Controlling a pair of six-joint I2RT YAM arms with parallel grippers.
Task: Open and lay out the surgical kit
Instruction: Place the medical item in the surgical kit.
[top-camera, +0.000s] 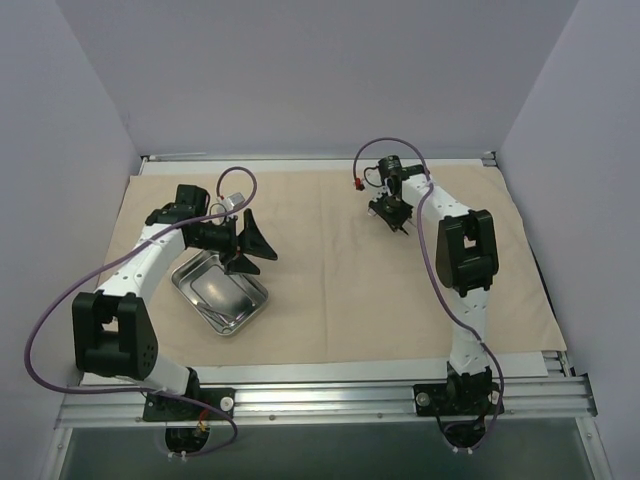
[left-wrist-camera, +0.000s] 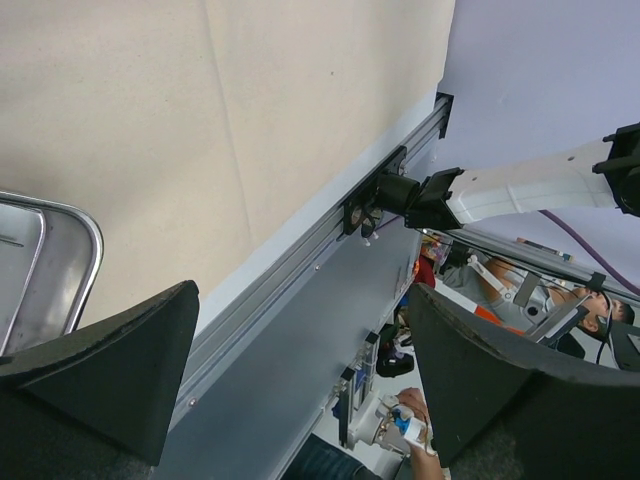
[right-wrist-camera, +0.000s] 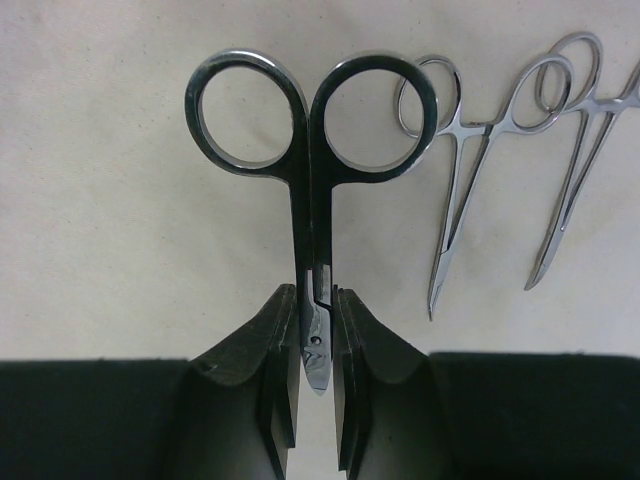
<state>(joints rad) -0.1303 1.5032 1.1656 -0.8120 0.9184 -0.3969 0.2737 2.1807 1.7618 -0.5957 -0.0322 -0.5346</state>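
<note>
Right hand (right-wrist-camera: 316, 330): pinching one ring-handled steel scissors (right-wrist-camera: 304, 210)
Beside it: two slim steel forceps (right-wrist-camera: 445, 245), flat on the beige cloth wrap (top-camera: 330, 300)
Left hand (top-camera: 252, 250): spread wide, by one shiny steel tray (top-camera: 222, 295)

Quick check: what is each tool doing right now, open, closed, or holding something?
Left tool: open, holding nothing.
Right tool: closed on the scissors.

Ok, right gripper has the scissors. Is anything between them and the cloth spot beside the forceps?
Nothing visible. The right gripper is closed on the scissors near the pivot, with mostly bare cloth wrap under them. The nearest forceps lie off to one side, with one ring partly under the scissors' right ring.
</note>
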